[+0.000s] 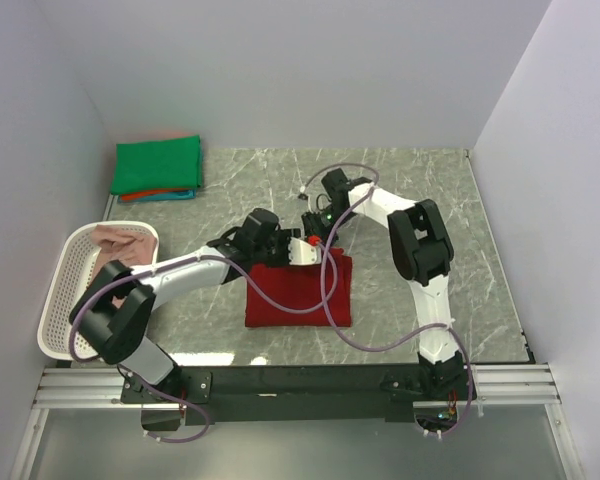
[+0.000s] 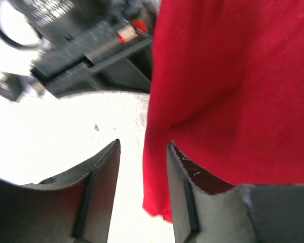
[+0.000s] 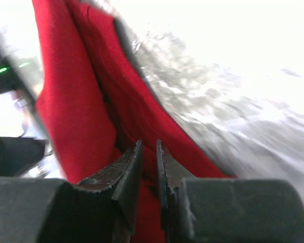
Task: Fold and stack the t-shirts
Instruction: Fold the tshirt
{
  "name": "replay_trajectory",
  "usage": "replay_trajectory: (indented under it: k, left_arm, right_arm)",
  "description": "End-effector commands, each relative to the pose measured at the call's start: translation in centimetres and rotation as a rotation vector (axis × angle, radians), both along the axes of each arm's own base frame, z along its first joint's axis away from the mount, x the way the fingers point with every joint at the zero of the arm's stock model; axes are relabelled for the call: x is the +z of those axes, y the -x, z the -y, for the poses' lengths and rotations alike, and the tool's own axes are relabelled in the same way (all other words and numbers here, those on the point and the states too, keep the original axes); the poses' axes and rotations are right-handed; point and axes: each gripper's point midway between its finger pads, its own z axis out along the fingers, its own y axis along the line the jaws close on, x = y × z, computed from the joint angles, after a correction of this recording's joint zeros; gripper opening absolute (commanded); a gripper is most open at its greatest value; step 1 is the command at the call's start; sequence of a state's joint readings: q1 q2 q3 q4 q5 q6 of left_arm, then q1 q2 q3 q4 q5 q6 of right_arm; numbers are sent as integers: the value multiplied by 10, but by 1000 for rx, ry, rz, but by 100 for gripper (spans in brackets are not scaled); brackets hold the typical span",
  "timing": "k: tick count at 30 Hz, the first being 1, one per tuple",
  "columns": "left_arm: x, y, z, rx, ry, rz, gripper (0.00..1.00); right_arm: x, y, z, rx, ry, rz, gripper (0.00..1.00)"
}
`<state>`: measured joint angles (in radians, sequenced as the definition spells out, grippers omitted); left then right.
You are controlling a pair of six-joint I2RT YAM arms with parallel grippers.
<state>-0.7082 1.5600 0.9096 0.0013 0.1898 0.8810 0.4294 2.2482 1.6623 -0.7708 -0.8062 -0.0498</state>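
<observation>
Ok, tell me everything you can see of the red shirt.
The dark red t-shirt is soft cloth, folded into a rough rectangle, flat on the marble table. The left claw stands open beside its edge; the right claw, narrowly parted, meets a fold, grip unclear. A purple cable crosses it.

You're looking at a lab robot test cell: plain white walls (image 1: 300, 70) box in a marbled tabletop (image 1: 430, 200), with two arms (image 1: 420, 245) bolted to a metal rail (image 1: 280, 384) along its near edge.
</observation>
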Motion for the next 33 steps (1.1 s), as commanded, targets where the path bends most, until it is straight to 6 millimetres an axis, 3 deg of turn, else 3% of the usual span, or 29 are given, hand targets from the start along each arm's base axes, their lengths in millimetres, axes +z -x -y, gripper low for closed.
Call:
replay_trajectory:
  k: [1, 2, 5, 7, 10, 11, 15, 19, 20, 21, 22, 27, 33]
  left_arm:
    - [49, 8, 2, -7, 79, 31, 47]
    - [65, 11, -1, -3, 104, 43, 48]
    - [81, 28, -11, 33, 155, -39, 48]
    - [83, 36, -25, 93, 202, -180, 48]
    - [94, 32, -46, 195, 314, -384, 49]
    - [82, 34, -54, 238, 306, -485, 49]
    - [79, 13, -81, 425, 485, -751, 52]
    - [61, -1, -89, 505, 583, -934, 62]
    - [47, -3, -89, 524, 584, -995, 63]
    - [43, -7, -91, 543, 594, -1010, 63]
    - [37, -13, -96, 579, 609, -1032, 64]
    - [11, -29, -100, 661, 634, -1127, 64]
    - [-23, -28, -99, 712, 611, -1226, 64]
  right_arm:
    - [47, -38, 17, -28, 105, 261, 25]
    - [50, -41, 20, -18, 119, 291, 27]
    - [69, -58, 33, -3, 173, 401, 31]
    - [85, -73, 46, -8, 191, 460, 34]
    - [95, -77, 69, -2, 193, 460, 46]
    - [97, -70, 73, 5, 174, 433, 46]
    - [94, -44, 88, -28, 114, 314, 47]
    - [87, -26, 86, -53, 50, 227, 47]
    - [84, -27, 86, -68, 39, 215, 48]
    - [76, -22, 85, -71, 34, 181, 56]
    - [74, -21, 84, -76, 17, 161, 57]
    - [54, -20, 87, -144, -30, 78, 59]
    - [42, -17, 85, -156, -52, 49, 59]
